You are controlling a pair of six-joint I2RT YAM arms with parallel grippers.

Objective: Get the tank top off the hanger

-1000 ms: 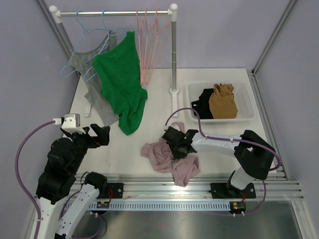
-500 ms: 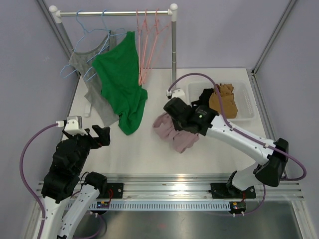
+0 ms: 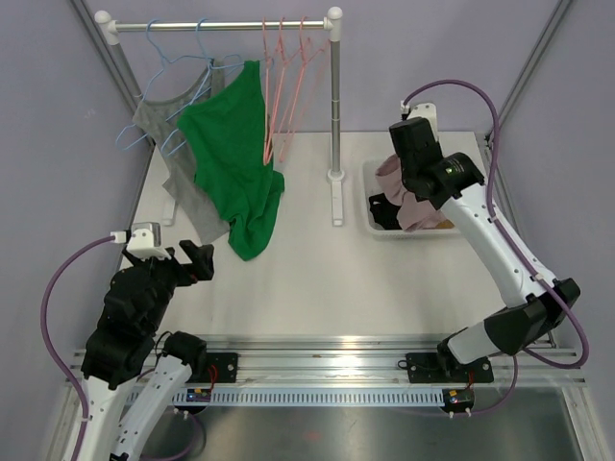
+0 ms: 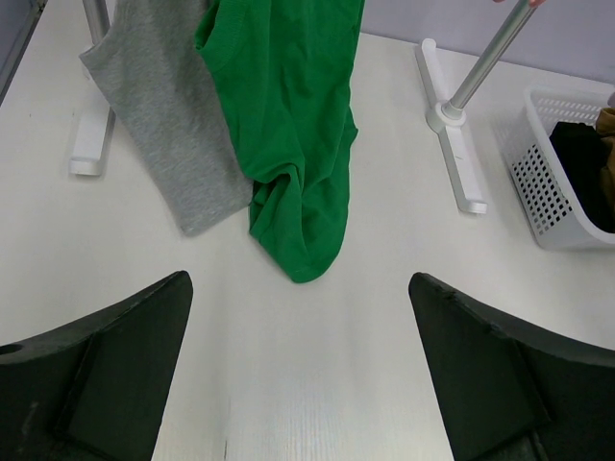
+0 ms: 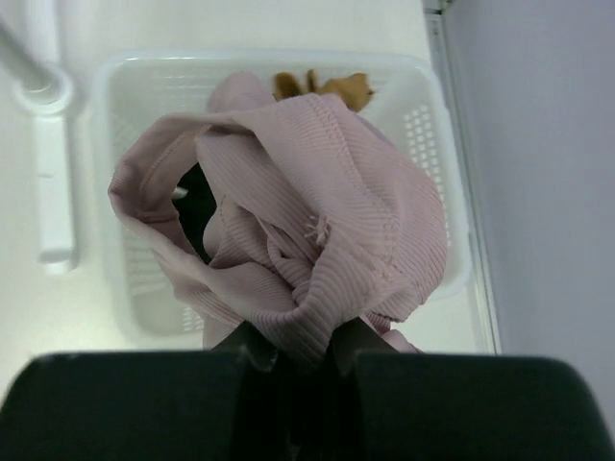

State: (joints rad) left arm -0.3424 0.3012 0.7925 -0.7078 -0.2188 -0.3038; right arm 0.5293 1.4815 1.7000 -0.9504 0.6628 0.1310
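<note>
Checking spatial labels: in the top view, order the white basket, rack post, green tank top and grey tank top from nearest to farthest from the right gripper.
1. White basket, directly under the right gripper.
2. Rack post, to its left.
3. Green tank top, further left.
4. Grey tank top, farthest left.

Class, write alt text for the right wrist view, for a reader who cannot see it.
The right pincer grips a bunched pink top, hanging over a white basket. A tan garment and a black garment lie in the basket.

Top [image 5: 307, 211] over basket [image 5: 130, 115], rack [image 3: 334, 96] to L.
</note>
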